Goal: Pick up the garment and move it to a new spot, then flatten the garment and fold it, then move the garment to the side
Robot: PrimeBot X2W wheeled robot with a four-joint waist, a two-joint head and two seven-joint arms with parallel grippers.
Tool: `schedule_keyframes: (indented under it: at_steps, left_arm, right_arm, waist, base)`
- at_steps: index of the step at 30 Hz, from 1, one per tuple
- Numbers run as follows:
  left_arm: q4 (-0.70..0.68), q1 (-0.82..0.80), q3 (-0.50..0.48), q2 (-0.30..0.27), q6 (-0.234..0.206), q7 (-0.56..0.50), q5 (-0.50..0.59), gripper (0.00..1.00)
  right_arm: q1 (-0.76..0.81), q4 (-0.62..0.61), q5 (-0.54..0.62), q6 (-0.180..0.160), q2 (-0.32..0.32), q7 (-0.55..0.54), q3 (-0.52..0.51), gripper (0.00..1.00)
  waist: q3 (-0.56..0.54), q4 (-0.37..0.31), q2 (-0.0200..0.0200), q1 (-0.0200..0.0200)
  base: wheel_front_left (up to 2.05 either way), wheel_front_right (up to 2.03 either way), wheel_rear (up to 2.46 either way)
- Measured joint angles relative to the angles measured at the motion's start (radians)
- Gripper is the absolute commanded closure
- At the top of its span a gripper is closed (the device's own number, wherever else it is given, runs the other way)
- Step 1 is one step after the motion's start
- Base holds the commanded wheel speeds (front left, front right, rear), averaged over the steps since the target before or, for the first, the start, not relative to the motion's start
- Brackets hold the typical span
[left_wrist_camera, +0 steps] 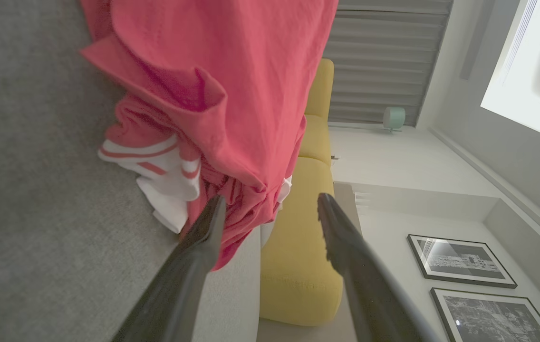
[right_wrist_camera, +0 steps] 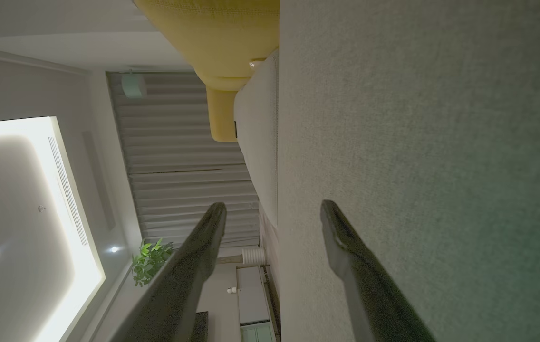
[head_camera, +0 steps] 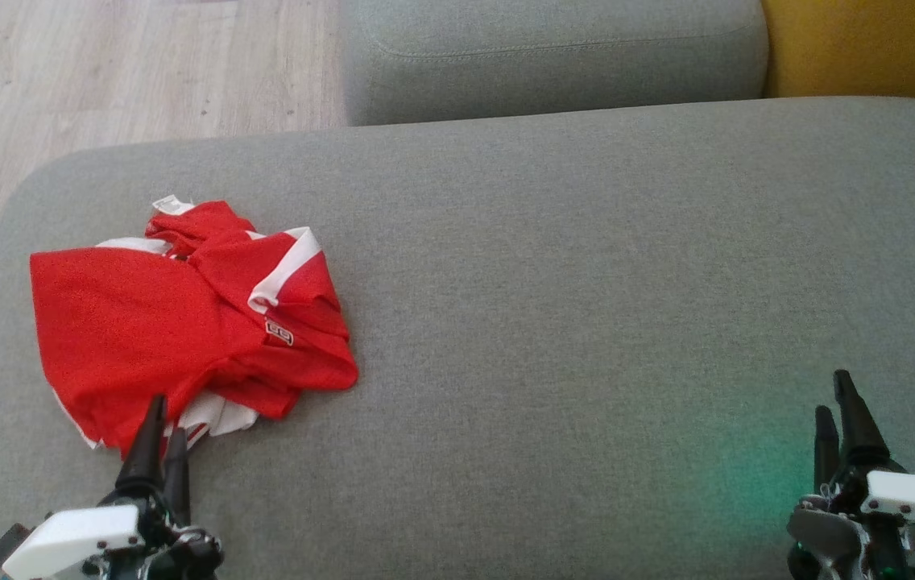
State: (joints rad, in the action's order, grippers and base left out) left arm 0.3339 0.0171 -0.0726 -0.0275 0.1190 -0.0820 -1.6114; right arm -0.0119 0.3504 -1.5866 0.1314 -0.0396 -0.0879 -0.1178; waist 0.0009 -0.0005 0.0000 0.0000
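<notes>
Head view: the garment lies crumpled at the grey cushion's left end; we judge nothing moved, flattened or folded yet.
Left wrist view: our left gripper gapes wide at the garment's hem, empty.
Right wrist view: our right gripper spreads wide over the grey cushion's right end.
</notes>
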Motion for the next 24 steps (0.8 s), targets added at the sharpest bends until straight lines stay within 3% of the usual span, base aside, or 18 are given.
schedule_keyframes:
  at_steps: [13,24]
  left_arm:
    - [-0.024,0.000,-0.015,0.000,0.000,0.034,0.064,0.00]
    - [-0.086,-0.003,-0.053,0.000,0.001,0.068,0.192,0.00]
  right_arm:
    - [-0.001,-0.037,0.146,0.000,0.000,0.039,0.002,0.00]
    - [-0.004,-0.113,0.397,0.000,0.000,0.066,0.013,0.00]
  waist:
    - [0.000,0.003,0.0000,0.0000]
    - [0.004,0.004,0.0000,0.0000]
  base:
    - [0.00,0.00,0.00]
    - [0.00,0.00,0.00]
